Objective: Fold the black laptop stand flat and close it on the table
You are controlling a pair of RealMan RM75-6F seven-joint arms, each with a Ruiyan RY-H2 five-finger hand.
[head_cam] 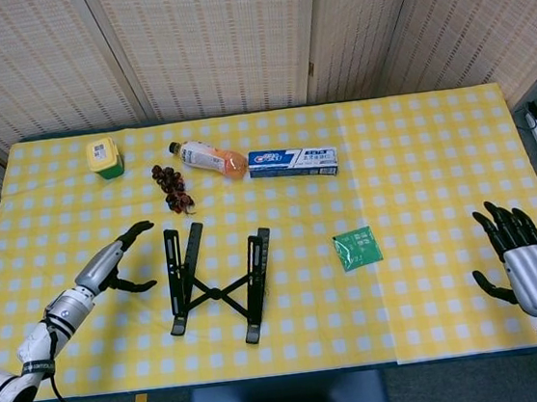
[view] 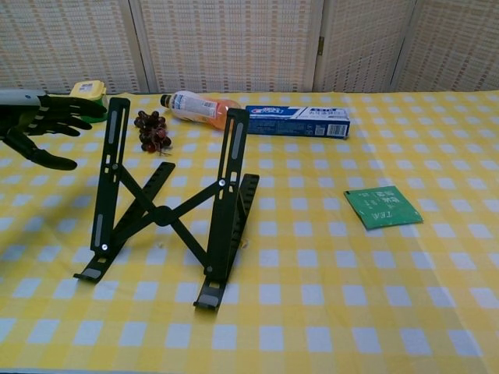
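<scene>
Right hand (head_cam: pixel 531 265) is being held at the near right edge of the table (head_cam: pixel 439 162), palm down, fingers spread apart, nothing gripped; it is seen in the head view only.

Left hand (head_cam: pixel 111 263) is being held out above the checked cloth, just beside the left rail of the black laptop stand (head_cam: pixel 218 284). Its fingers are being kept apart and slightly curled, thumb set off below them, and nothing is being gripped. No contact with the stand is being shown in either view; a gap is visible between fingertips and rail.

The black laptop stand is standing open on the table, near the front edge and left of centre. In the chest view its two slotted rails are being propped upright at a tilt, joined by crossed struts at a central pivot, with the front feet resting on the cloth.

A green sachet (head_cam: pixel 356 248) is lying flat to the right of the stand, well apart from it.

Farther back, a bunch of dark grapes (head_cam: pixel 172 188) is lying behind the stand. Behind that, a plastic bottle with orange drink (head_cam: pixel 209 158) is lying on its side, and a blue toothpaste box (head_cam: pixel 292 162) is lying just beside it to the right. A yellow-lidded green tub (head_cam: pixel 104 158) is standing at the far left.
</scene>
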